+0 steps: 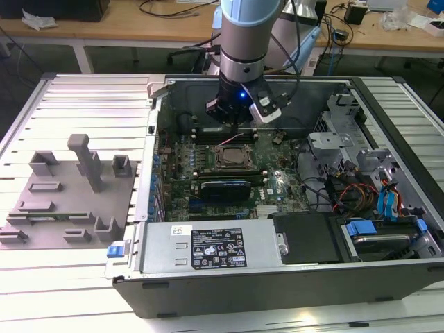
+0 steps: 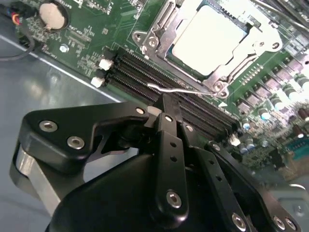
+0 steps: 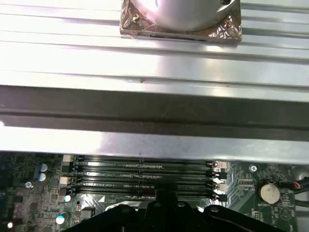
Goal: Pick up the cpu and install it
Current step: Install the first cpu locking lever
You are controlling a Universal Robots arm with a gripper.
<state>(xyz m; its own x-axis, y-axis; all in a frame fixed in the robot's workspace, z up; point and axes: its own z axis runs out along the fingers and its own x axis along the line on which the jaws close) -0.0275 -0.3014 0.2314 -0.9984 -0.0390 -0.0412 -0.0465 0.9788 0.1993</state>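
In the exterior view the arm reaches down into the open computer case, and the gripper hangs over the far part of the green board, just behind the socket. From this view one cannot tell how its fingers stand. At the exterior view's left, well apart from the case, a grey plate with upright blocks lies on the slatted table. In the second wrist view the cpu is seen with its silvery-white top. It lies flat inside the metal frame of the socket, not in the gripper. The black fingers are pressed together into one narrow bar, while the two outer links are spread to both sides. Nothing can be seen pinched between them. Their tip is above the dark memory slots, just beside the thin wire lever that runs along the near edge of the socket. Whether the tip touches the lever is not clear. A round coin cell sits on the board, well apart from the tip. In the first wrist view the tip of the gripper is at the row of memory slots, and beyond them rises the grey wall of the case.
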